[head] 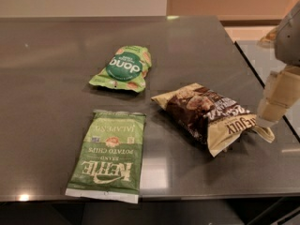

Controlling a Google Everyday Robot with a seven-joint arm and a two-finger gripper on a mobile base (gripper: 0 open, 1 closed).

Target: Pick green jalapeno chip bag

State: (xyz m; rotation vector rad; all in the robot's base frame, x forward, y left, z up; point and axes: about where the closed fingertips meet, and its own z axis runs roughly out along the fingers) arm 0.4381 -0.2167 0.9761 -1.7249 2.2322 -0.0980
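Note:
The green jalapeno chip bag [108,156] lies flat near the table's front edge, left of centre, with its white "Kettle" print upside down to me. My gripper [271,111] hangs at the far right, just above the right end of a brown and cream snack bag. It is well away from the green jalapeno bag, which is untouched and in full view.
A smaller green "dang" pouch [123,68] lies farther back on the dark grey table [47,78]. The brown and cream snack bag [211,118] lies right of centre. The table's front edge runs just below the jalapeno bag. A second surface [262,60] adjoins at the right.

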